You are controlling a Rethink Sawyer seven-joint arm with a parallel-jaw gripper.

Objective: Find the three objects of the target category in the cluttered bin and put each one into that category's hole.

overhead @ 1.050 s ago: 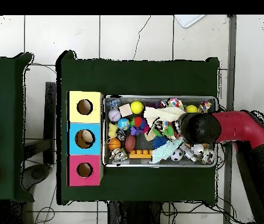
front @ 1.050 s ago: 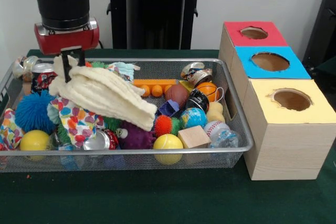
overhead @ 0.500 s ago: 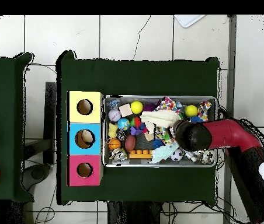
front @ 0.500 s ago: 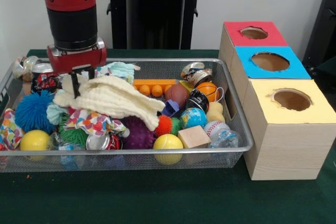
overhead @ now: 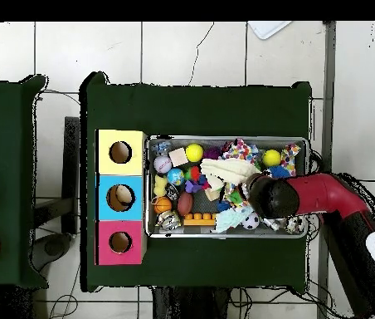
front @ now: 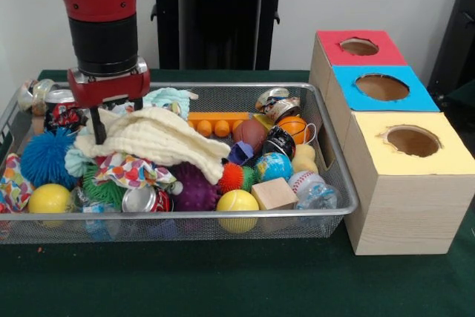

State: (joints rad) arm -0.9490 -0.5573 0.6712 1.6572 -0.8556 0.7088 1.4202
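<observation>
Cream cloth (front: 159,139) draped over bin (front: 223,217), fingers (front: 97,125) front-view only

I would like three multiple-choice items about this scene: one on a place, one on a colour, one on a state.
1. Where does the wooden cube lie?
A. in the bin's near corner beside the boxes
B. on the blue box
C. outside the bin

2. What colour is the top of the box nearest the camera in the front view?
A. red
B. blue
C. yellow

3. How is the cream cloth?
A. folded flat on the table
B. draped over the clutter
C. stuffed into a hole

Key: 1 A, it sits by the near rim; 2 C, yellow top in front; 3 B, it lies across the toys below the tool.
</observation>
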